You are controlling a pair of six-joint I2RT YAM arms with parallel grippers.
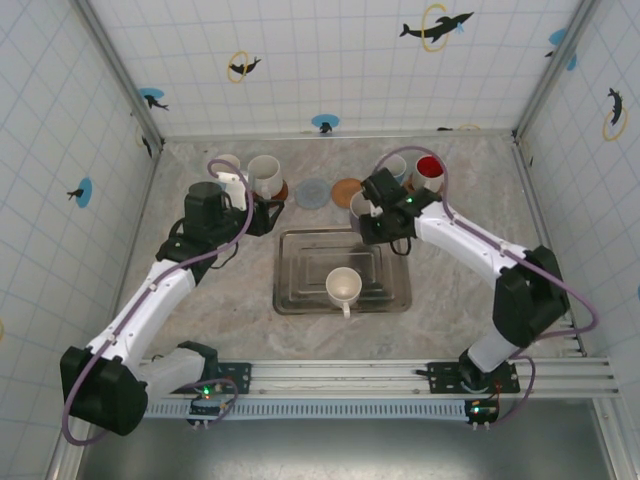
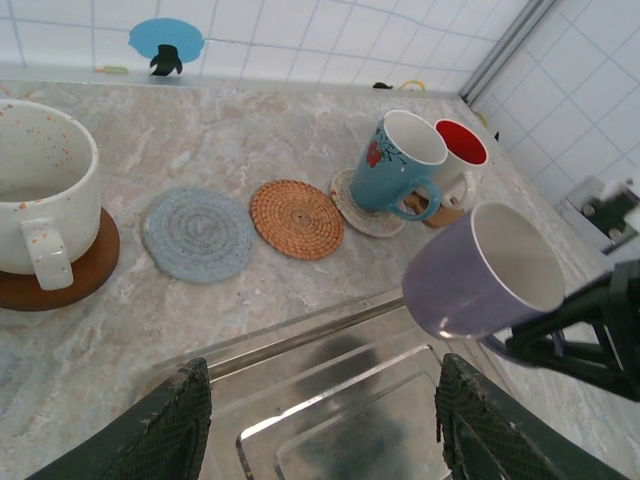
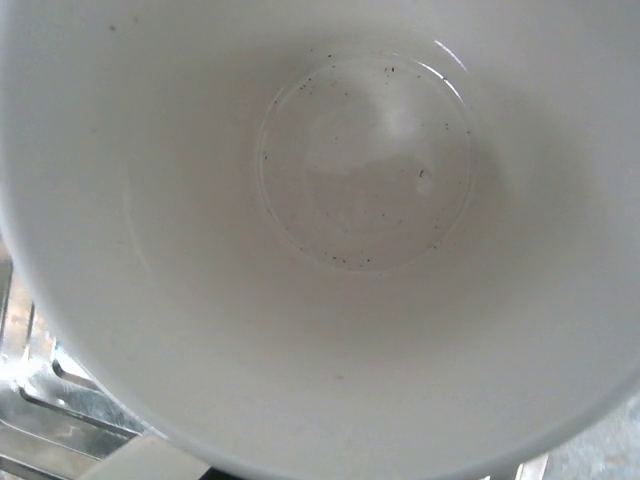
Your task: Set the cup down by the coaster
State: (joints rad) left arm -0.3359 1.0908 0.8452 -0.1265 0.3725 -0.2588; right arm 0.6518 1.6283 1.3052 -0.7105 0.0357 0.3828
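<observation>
- The table (image 1: 200, 320) carries a row of mugs and coasters along its far edge. In the middle, a steel tray (image 1: 290, 300) holds 1 white cup (image 1: 343, 286).
- The right gripper (image 2: 560, 335) is clamped on the handle of the purple cup (image 2: 470, 275). The cup hangs tilted over the tray's far right corner, clear of the table.
- The left gripper (image 2: 320, 420) hovers over the tray's far left side, its fingers apart with nothing between them.
- The purple cup looks like glazed ceramic: stiff, slick, and liable to chip if set down hard. It is probably fairly heavy for a hold by the handle alone. The handle is the sound place to take it, but the body may swing on that hold, so a slow, level lowering seems wise.
- 2 coasters lie bare just beyond the tray, side by side: the grey coaster (image 2: 198, 233) and the woven coaster (image 2: 296, 218).
</observation>
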